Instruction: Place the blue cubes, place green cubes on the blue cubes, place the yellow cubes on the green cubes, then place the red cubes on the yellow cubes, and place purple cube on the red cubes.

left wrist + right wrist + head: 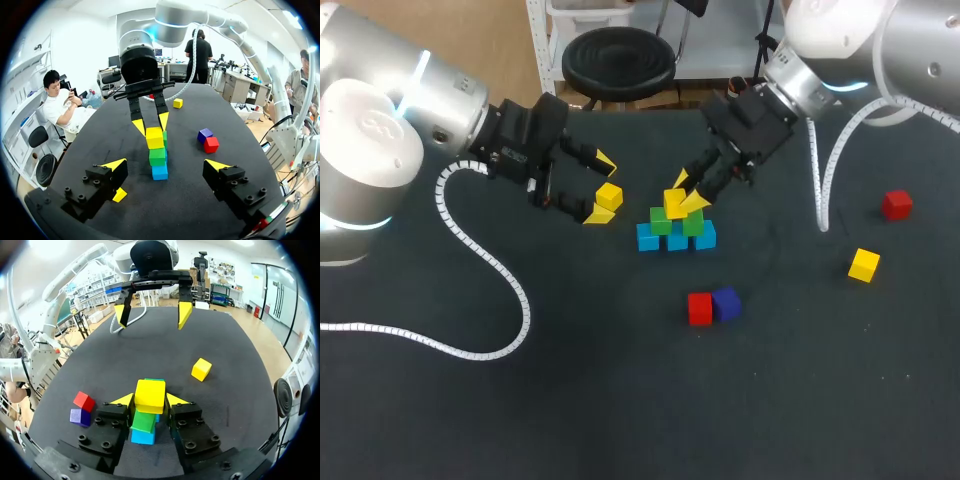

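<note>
Dark tabletop (620,400), cubes spread over it; base row of 3 blue cubes (647,238) sits mid-table with 2 green cubes (660,221) on top. The right tool (686,193) is closed on the held yellow cube (673,205), with a yellow tip against each side; from the wrist views the cube looks to be sitting on the green layer, though I can't confirm it's fully seated. The left tool (601,188) is spread wide just beside the stack; the loose yellow cube (610,196) lies on the table between its fingers, closer to 1 of them, not gripped. The far yellow cube (864,265) and 1 red cube (896,204) are well apart on the right side; the second red cube (700,309) touches the purple cube (727,302) in front of the stack. My read: we're in the yellow-on-green step, red and purple not yet started. Next move needs a clean release: open the right fingers evenly, then retreat straight up so the tips don't drag the cube or nudge the green pair. The left arm is well placed to close on the loose yellow cube once the right arm is clear of the stack.
</note>
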`<state>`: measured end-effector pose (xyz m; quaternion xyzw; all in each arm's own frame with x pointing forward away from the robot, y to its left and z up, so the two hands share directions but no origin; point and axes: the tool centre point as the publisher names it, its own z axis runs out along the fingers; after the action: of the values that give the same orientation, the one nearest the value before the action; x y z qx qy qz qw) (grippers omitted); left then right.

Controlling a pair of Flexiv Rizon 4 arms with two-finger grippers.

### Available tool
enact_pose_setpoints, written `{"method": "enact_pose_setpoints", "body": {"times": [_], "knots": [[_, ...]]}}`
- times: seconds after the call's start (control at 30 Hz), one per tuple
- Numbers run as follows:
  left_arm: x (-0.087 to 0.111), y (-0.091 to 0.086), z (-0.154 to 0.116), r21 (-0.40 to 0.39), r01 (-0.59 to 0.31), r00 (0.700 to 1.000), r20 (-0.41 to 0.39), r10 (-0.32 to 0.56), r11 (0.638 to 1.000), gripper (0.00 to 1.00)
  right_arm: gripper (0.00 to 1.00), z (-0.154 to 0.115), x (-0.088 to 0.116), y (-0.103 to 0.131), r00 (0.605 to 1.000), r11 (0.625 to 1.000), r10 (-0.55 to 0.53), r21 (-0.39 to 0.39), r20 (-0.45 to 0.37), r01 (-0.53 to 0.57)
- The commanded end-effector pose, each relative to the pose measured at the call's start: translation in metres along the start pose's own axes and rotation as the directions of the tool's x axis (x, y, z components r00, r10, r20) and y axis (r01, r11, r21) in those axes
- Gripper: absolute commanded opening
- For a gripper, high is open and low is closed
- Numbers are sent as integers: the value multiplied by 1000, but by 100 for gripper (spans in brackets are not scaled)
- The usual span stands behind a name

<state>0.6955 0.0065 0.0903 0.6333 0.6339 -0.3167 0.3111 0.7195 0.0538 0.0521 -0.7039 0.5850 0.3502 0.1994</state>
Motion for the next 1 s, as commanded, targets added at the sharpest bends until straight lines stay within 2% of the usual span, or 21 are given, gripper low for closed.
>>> {"method": "enact_pose_setpoints", "body": {"times": [0.03,0.33,1.0], "knots": [[1,0,0,0,-3,1000,3,3,1000,100,0,-3,-4,3,1000,1000,3,9,-13,-3],[1,0,0,0,-3,1000,3,3,1000,100,0,-2,-4,9,1000,1000,18,23,-22,-18],[1,0,0,0,-3,1000,3,3,1000,100,0,2,-2,7,1000,1000,16,18,-19,-16]]}}
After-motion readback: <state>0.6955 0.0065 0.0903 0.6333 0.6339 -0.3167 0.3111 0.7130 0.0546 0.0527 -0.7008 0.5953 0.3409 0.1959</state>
